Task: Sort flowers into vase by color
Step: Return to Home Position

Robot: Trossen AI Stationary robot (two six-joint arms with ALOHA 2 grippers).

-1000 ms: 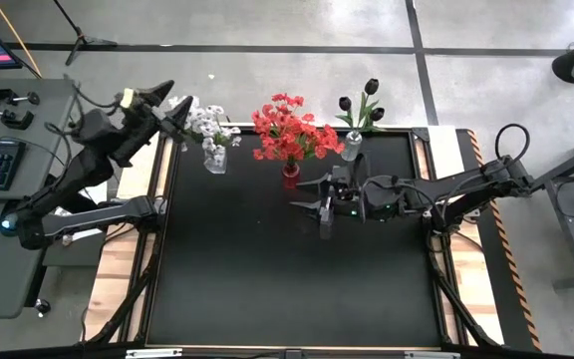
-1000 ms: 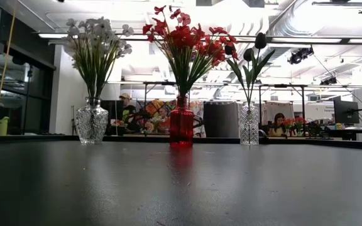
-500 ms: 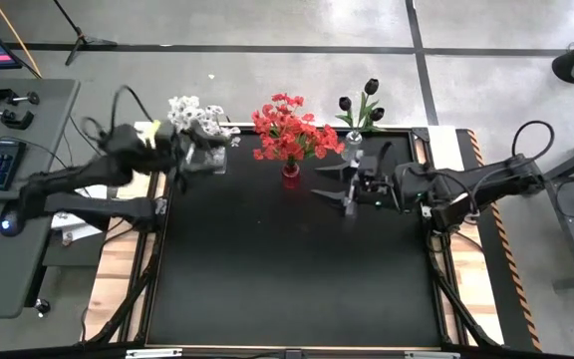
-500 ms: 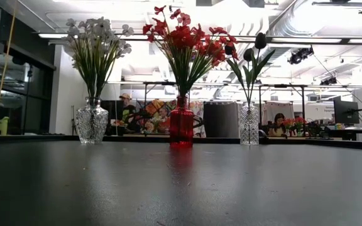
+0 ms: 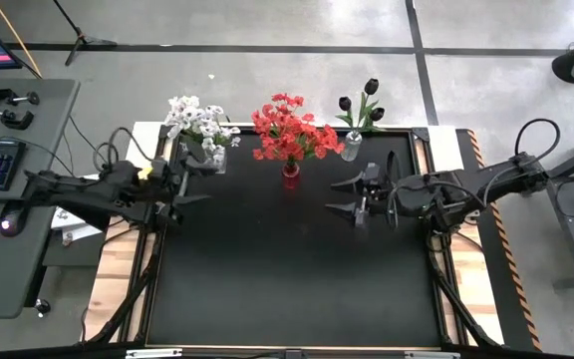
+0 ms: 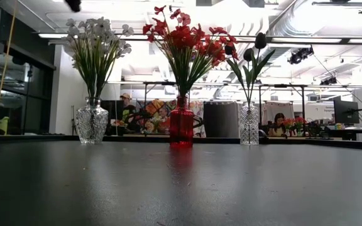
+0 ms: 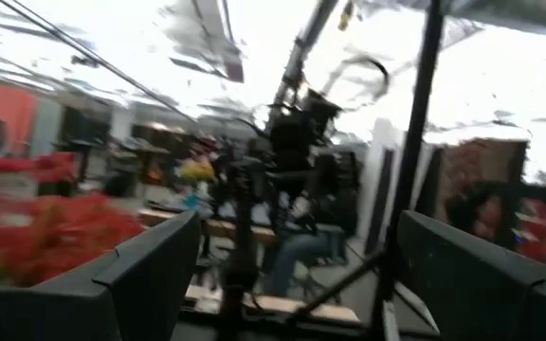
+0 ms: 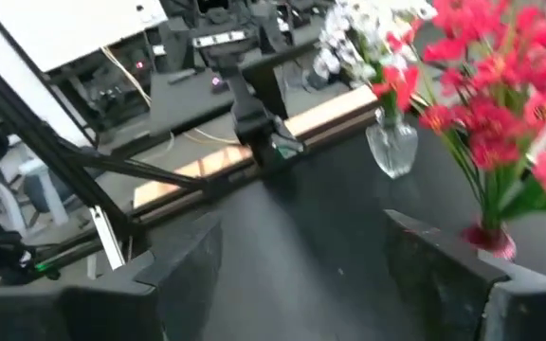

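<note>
You see the flowers sorted along the tabletop's point(image 5: 287, 269) far edge: white flowers point(image 5: 195, 118) in the left clear vase point(image 5: 214, 158), red flowers point(image 5: 292, 130) in the red vase point(image 5: 290, 178), black flowers point(image 5: 365, 100) in the right clear vase point(image 5: 352, 150). Your left pincer point(image 5: 195, 183) is spread and empty by the left edge. Your right pincer point(image 5: 337, 197) is spread and empty, near the red vase.

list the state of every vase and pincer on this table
left clear vase, upright, holds white flowers
red vase, upright, holds red flowers
right clear vase, upright, holds black flowers
left pincer, open, empty, at table's left edge
right pincer, open, empty, right of red vase
</note>
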